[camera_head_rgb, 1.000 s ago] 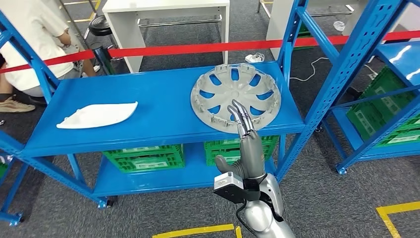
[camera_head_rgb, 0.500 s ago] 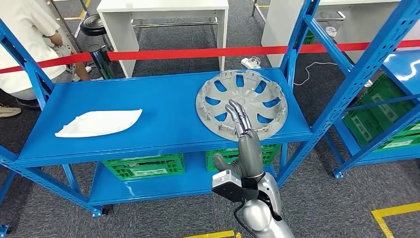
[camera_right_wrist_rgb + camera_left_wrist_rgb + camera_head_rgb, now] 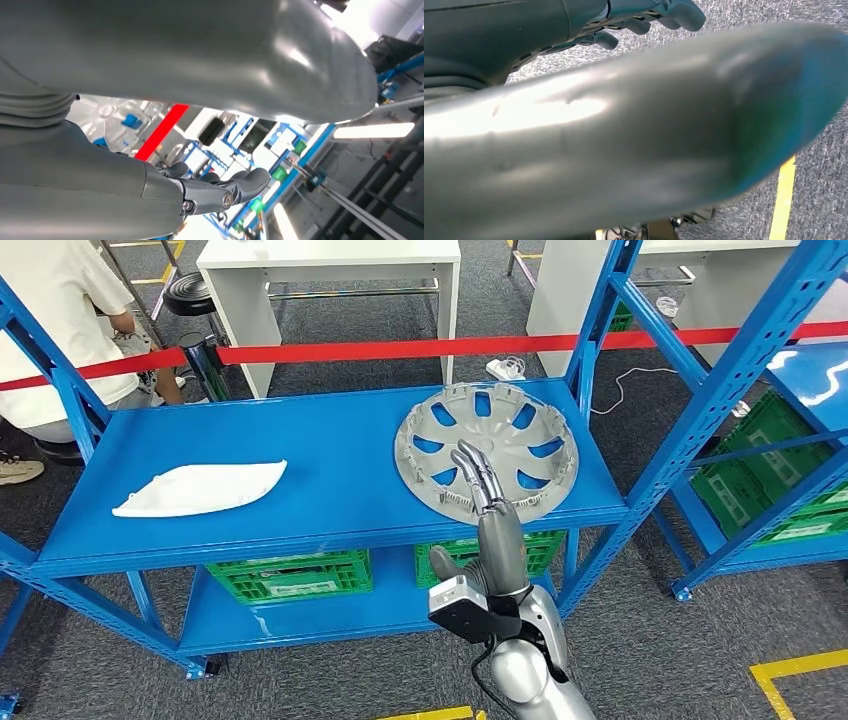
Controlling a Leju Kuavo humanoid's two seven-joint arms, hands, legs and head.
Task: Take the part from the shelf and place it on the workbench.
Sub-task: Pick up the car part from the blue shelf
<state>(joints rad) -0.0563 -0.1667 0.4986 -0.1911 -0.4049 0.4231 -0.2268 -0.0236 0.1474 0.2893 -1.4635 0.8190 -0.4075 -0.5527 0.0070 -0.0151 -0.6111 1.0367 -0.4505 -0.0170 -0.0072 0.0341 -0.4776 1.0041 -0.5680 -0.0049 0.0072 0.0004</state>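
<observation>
Here the blue shelf [image 3: 300,440] carries a round silver wheel cover [image 3: 487,443] on its right end and a white curved panel [image 3: 200,487] on its left. The right robot hand [image 3: 487,502] reaches over the cover's near rim, fingers extended, holding nothing, perhaps touching. The left robot hand [image 3: 644,20] looks curled, over carpet.

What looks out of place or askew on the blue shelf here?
Nothing looks damaged or spilled. The silver hubcap lies concave side up, its rim reaching the blue shelf's front edge beneath the right hand. The white part lies flat.
</observation>
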